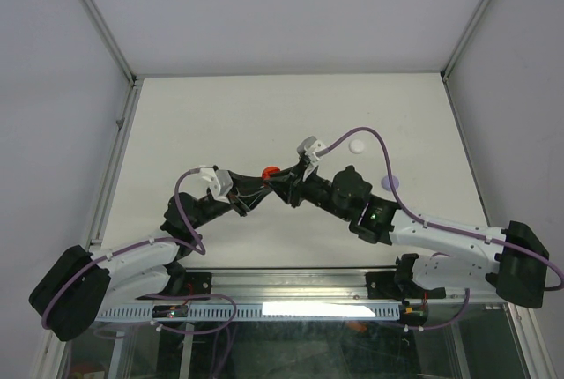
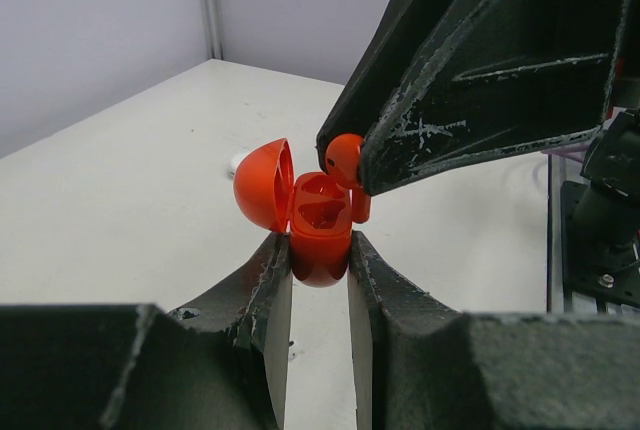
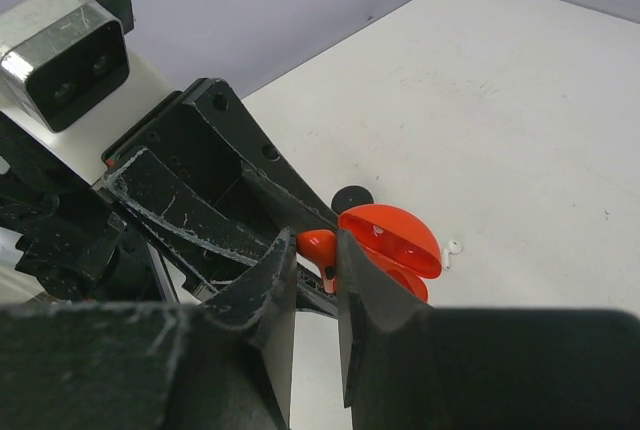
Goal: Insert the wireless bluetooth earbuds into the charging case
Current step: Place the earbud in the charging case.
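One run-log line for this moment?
left gripper: shut on red charging case, lid open | right gripper: shut on red earbud | earbud: at case opening, not seated | phase: insert

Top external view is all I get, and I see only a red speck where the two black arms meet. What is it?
Observer: A red rounded plastic charging case, pinched between the left gripper's jaws.
Visitor: Is it open or closed?
Observer: Open. Its domed lid is tipped back on the hinge.
Visitor: What is the other arm doing?
Observer: The right gripper is shut on a small red stemmed earbud, right at the case's open mouth. It is not seated yet.
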`<state>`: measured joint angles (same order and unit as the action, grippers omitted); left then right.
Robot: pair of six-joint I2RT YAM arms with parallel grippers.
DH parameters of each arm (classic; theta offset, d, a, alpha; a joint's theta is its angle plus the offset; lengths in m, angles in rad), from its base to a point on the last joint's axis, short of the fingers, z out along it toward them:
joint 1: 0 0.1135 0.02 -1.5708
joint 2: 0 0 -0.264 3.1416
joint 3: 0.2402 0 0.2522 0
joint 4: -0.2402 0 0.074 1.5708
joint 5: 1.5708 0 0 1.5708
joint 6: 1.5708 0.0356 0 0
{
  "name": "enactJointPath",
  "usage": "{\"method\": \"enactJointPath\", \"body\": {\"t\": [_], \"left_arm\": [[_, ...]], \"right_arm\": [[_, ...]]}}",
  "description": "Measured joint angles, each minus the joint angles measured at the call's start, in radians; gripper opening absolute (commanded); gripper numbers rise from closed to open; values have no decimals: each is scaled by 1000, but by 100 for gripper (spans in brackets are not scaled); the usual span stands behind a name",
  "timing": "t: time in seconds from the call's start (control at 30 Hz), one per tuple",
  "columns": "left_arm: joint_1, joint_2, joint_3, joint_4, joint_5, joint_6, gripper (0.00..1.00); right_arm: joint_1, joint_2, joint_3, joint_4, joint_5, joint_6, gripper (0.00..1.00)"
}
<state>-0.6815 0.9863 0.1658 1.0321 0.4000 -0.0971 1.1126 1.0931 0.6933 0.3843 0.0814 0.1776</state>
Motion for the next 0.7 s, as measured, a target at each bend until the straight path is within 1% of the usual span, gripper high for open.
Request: {"method": "enactJointPath", "body": {"t": [0.37,0.57,0.7], "left_arm": [[0,4,0,0,0,-7,0],[0,9,0,-5,2,-14,0],[0,9,0,-12,4,-17,0]], "right_arm": [[0,-16,-30,10,0,0,18],[5,-36,-57,42,128,-18,19],[4,-62,-66,65,182,-25,18]]}}
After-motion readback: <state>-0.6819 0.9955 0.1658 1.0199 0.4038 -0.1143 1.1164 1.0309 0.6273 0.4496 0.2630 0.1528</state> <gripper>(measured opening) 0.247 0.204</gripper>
